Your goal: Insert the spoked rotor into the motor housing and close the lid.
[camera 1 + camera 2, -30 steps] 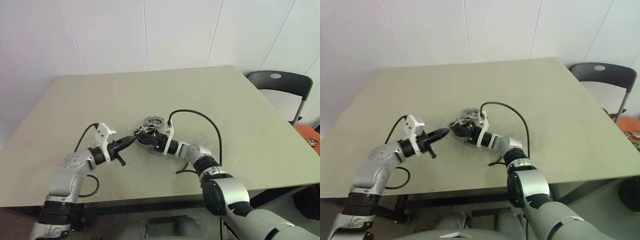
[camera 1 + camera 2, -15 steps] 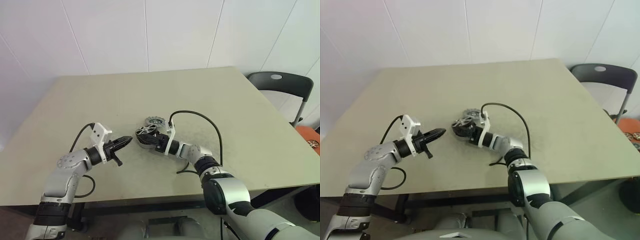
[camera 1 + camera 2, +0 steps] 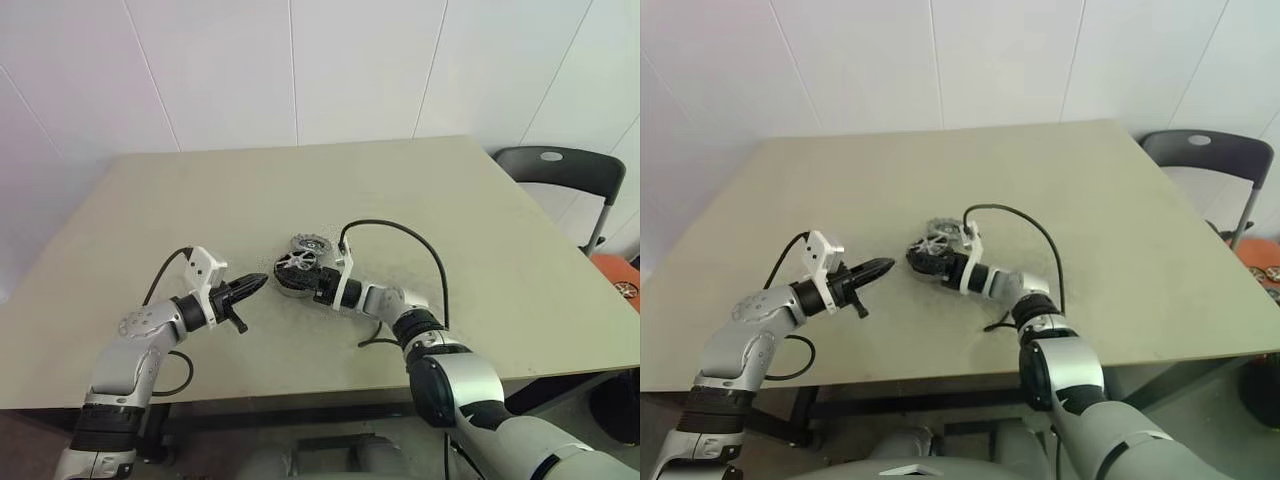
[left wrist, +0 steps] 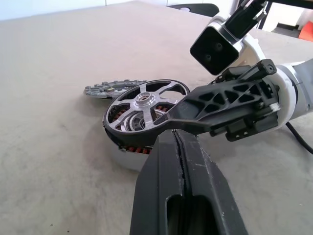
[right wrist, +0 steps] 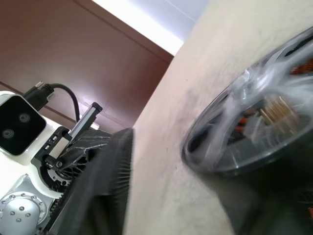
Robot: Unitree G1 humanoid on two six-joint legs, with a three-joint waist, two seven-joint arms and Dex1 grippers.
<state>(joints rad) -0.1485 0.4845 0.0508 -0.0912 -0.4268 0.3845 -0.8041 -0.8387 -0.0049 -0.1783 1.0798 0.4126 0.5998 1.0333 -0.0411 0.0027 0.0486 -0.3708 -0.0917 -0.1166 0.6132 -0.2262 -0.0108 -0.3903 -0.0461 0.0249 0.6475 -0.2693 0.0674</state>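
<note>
The left pincer (image 4: 182,161) is closed and empty, just short of the parts. Beyond it the rotor (image 4: 146,105) sits tilted in the housing (image 4: 128,147) mid-tabletop (image 3: 420,190) — in, not seated flat. The right pincer (image 3: 300,280) is at the rotor, fingers parted. Behind lies a toothed disc (image 4: 110,89), likely the lid — not yet on.

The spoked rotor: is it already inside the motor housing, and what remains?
Done: the spoked rotor sits tilted on the motor housing, windings showing beneath. In hand: the right hand reaches over its rim. Left: seating it flat and closing the toothed lid lying behind it.
</note>
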